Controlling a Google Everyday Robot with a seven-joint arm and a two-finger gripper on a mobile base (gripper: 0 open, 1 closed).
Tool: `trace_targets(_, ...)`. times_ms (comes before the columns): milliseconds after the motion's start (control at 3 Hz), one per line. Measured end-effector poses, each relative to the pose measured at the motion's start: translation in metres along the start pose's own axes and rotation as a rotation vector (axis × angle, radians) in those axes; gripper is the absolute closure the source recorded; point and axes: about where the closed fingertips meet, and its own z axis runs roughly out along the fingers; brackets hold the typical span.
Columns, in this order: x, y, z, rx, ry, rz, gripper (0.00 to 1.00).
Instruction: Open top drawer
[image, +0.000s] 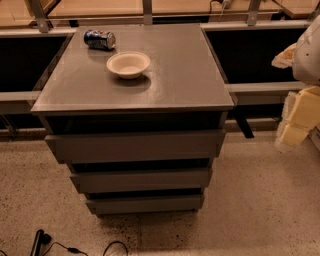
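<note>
Speckled floor (260, 210) open in front of the cabinet and to its right; grey cabinet (175, 70) stands free, its flat top overhanging the drawer fronts on the front edge and both sides; metal rail (260, 24) runs behind the cabinet, close to its back edge.

Top drawer (135, 146): just under the cabinet top, uppermost of three stacked fronts; widest and tallest of them; dark grey, flat, no handle; a dark gap lies between its upper edge and the cabinet top; inside not visible. Middle drawer (142, 180) and bottom drawer (145, 204) below it, each looking narrower, each with a dark gap above.

Gripper (299, 117): pale, at the frame's right edge, right of the cabinet and well apart from it, higher than the top drawer; partly cut off; cannot tell how far open, nor whether it holds anything.

Bowl (128, 64): white, upright on the cabinet top, left of centre; its inside pale and bare. Can (99, 39): blue, lying on its side near the back-left corner, just behind the bowl, apart from it.

Black cable (75, 248) on the floor, front-left of the cabinet.
</note>
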Motion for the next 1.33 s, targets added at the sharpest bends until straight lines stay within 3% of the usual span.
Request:
trace_targets(333,0.000,0.000,0.000,0.000,0.000,0.000,0.00)
trace_targets(667,-0.015,0.011,0.040,-0.027,-0.075,-0.016,0.00)
trace_targets(1000,-0.020,0.018,0.071,-0.025,-0.079,-0.023,0.00)
trace_targets(1333,-0.023,0.017,0.074,-0.029,-0.051,-0.035,0.00)
